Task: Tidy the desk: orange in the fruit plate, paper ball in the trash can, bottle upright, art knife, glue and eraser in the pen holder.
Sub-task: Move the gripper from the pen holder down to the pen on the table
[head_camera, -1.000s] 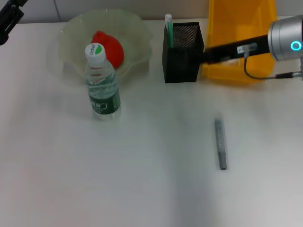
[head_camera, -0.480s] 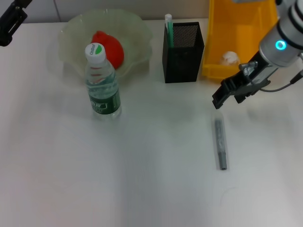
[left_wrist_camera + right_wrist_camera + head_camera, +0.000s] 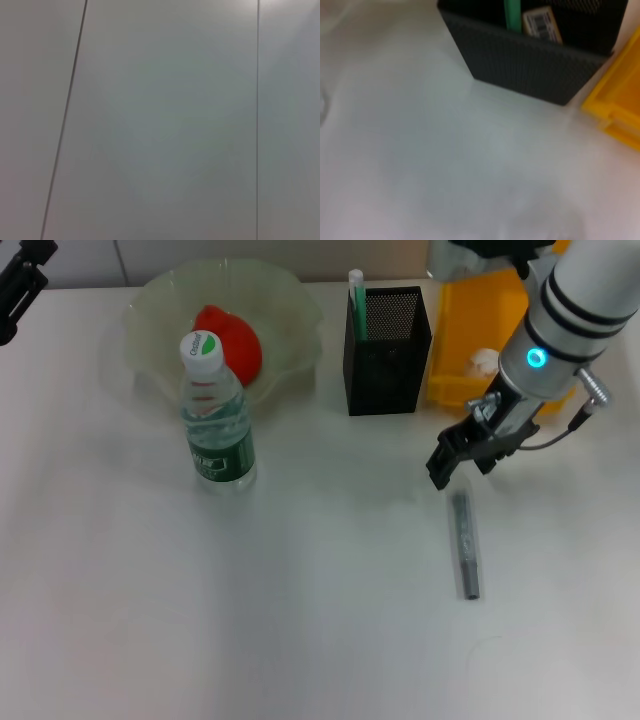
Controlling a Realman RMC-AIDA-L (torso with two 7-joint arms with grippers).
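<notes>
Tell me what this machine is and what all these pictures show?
It is a robot with two arms, tidying a desk. One picture comes from a camera on its head, looking down. The other two come from cameras on its wrists.

The right hand hangs just above a grey glue stick lying on the desk. The hand is partly open. The left hand waits at the far left corner.

The orange sits in the green fruit plate. The bottle stands upright. The black pen holder has the green knife and eraser inside. A paper ball lies in the yellow trash can.
</notes>
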